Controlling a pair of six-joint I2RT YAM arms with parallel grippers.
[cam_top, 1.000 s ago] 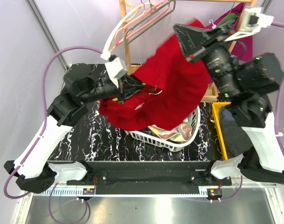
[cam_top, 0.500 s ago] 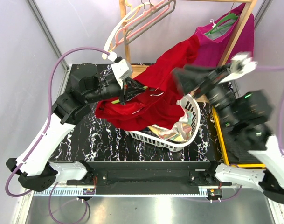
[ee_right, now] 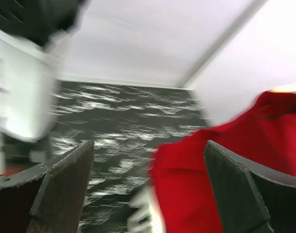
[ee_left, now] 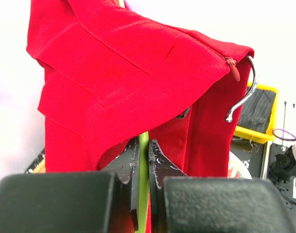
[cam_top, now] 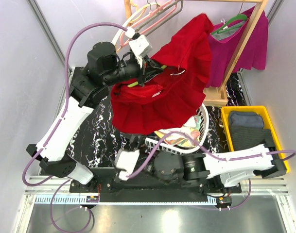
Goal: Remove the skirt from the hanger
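Left wrist view: the left fingers point(ee_left: 134, 165) are pressed together on the thin green bar of the hanger point(ee_left: 143, 145), with no gap on either side of the bar. The waistband of the red skirt point(ee_left: 123, 77) is folded over the hanger above them. The metal hook point(ee_left: 242, 92) of the hanger protrudes at the right, next to the red zip pull point(ee_left: 231, 72). Top external view: the left arm point(cam_top: 65, 124) is raised over the far left part of the black marbled tabletop point(cam_top: 96, 141) and carries the hanger with the skirt on it. The skirt hangs in the air, clear of the tabletop. Its lower folds are above the white basket point(cam_top: 204, 124), which holds mixed clothes. Its upper corner reaches up toward the wooden rack point(cam_top: 235, 53), beside the magenta garment point(cam_top: 252, 43) that hangs there. A yellow bin point(cam_top: 224, 131) with a dark folded cloth point(cam_top: 245, 127) in it stands at the right, just beside the basket. The right arm point(cam_top: 235, 162) is held well above the near edge of the tabletop, with its wrist end pointing left on the near side of the hanging hem. Right wrist view (blurred): the right fingers point(ee_right: 60, 187) stand wide apart with nothing between them. Beyond them are the tabletop and, at the right, an edge of the skirt. How close that edge is to the fingers cannot be told through the blur.
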